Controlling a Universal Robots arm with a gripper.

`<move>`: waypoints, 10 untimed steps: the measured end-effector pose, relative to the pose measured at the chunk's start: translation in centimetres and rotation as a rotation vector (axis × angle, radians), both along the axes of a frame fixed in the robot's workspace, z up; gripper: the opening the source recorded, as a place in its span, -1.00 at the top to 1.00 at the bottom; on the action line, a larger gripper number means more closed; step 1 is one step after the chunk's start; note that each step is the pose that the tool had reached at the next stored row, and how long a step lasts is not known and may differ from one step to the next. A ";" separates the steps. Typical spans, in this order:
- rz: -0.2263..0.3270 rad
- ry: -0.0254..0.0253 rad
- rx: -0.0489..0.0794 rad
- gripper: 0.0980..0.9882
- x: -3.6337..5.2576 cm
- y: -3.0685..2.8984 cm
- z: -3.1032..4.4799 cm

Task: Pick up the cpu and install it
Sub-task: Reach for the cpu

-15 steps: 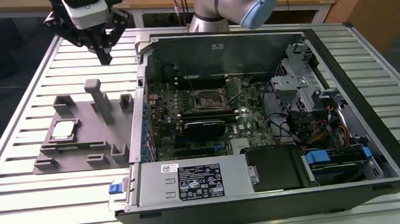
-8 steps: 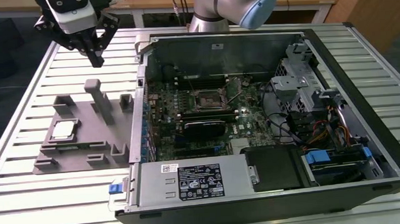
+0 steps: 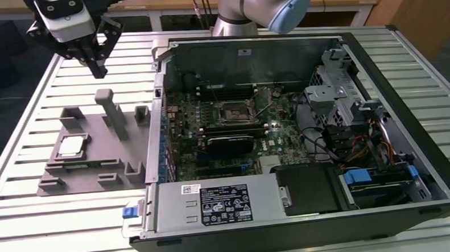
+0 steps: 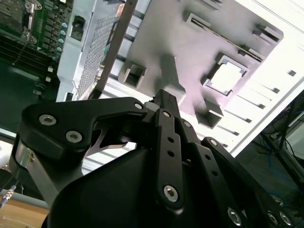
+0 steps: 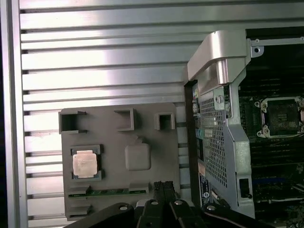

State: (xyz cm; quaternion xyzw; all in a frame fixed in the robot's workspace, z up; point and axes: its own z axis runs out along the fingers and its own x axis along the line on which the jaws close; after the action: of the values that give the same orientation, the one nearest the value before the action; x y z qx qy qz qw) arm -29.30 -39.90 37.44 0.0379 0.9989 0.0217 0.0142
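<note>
The cpu [image 3: 71, 145] is a small square chip with a silver top, lying flat in a framed pocket of the grey fixture plate [image 3: 97, 166] at the exterior view's left. Both wrist views show the cpu [image 5: 85, 164] [image 4: 227, 76] in that pocket. My gripper [image 3: 99, 71] hangs high above the fixture, well apart from the chip, fingers pressed together and holding nothing. Its black fingertips [image 5: 161, 186] [image 4: 166, 102] point toward the fixture. The bare socket [image 3: 235, 110] [image 5: 283, 115] sits on the motherboard inside the open computer case.
The open case [image 3: 374, 57] fills the middle and the exterior view's right, with cables, drive bays and a power supply [image 3: 221, 205]. A tall grey post [image 3: 110, 111] and smaller blocks stand on the fixture. The case's metal wall [image 5: 223, 109] rises between fixture and motherboard.
</note>
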 end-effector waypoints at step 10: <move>0.000 0.0000 0.000 0.98 -2.15 0.00 -0.58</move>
State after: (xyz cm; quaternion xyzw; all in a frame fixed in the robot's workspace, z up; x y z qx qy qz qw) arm -31.45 -39.89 36.85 0.0379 0.9989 0.0217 0.0142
